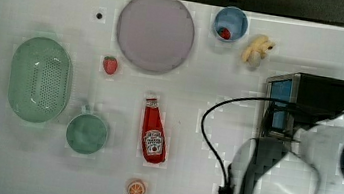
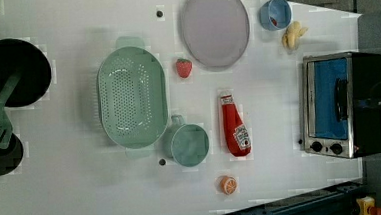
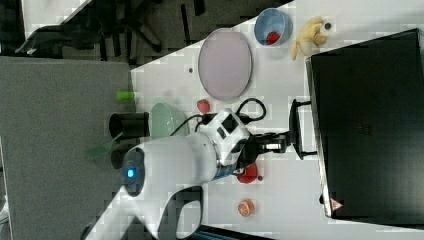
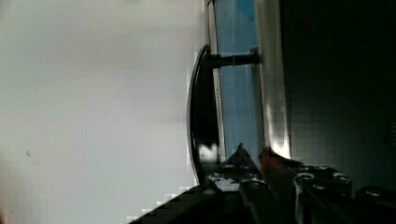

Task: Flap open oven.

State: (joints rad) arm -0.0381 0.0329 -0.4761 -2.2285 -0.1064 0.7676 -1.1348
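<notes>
One oven (image 2: 341, 106), two strawberries (image 2: 184, 68), one ketchup bottle (image 2: 235, 127), one banana (image 2: 293, 34)

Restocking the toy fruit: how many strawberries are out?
2: one strawberry on the table between colander and plate; another strawberry inside the blue cup. More may be hidden.

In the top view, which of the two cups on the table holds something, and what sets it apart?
The blue cup near the banana has a small red item inside. The green mug beside the colander is empty and has a handle.
</notes>
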